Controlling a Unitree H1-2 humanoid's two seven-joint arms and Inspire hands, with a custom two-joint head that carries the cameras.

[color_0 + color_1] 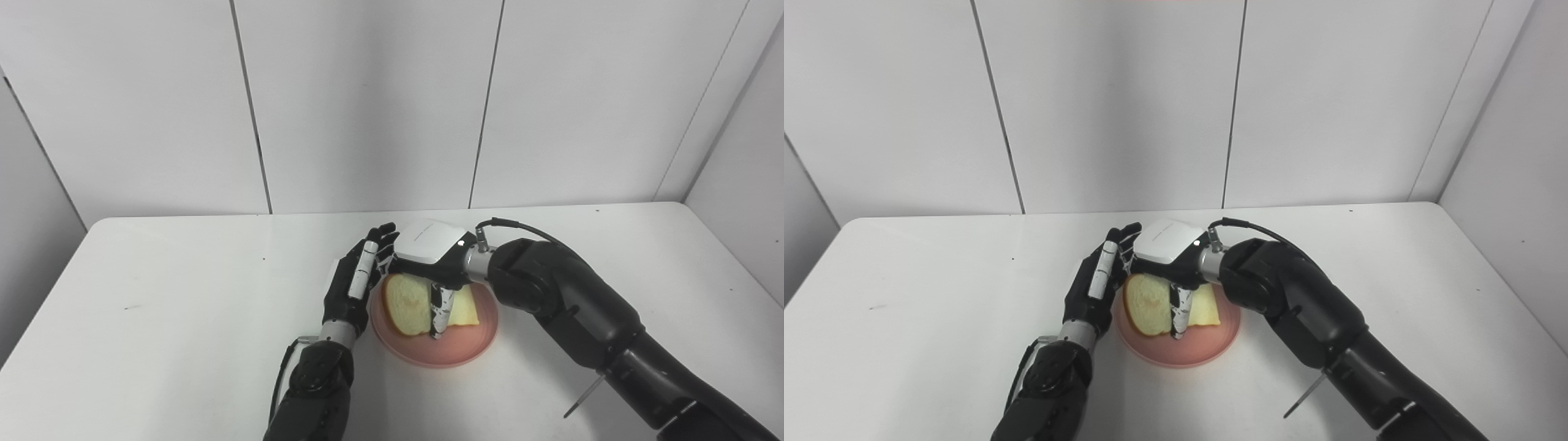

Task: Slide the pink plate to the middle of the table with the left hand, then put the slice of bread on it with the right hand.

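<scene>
The pink plate (pixel 442 353) lies near the middle of the white table (pixel 184 294). A slice of bread (pixel 404 304) with a tan crust rests low over the plate, its left side tipped up a little. My right hand (pixel 430 246) hovers over the slice, its thumb (pixel 437 315) down across the front face and the other fingers hidden behind. My left hand (pixel 356 278) stands upright and open against the plate's left rim, fingers straight and pointing away from me, holding nothing. I cannot tell whether the slice's underside touches the plate.
White wall panels stand behind the table and along its right side. Bare tabletop stretches left of my left arm (pixel 312 392) and right of my right forearm (pixel 588 318). A thin black cable loops above the right wrist (pixel 520 225).
</scene>
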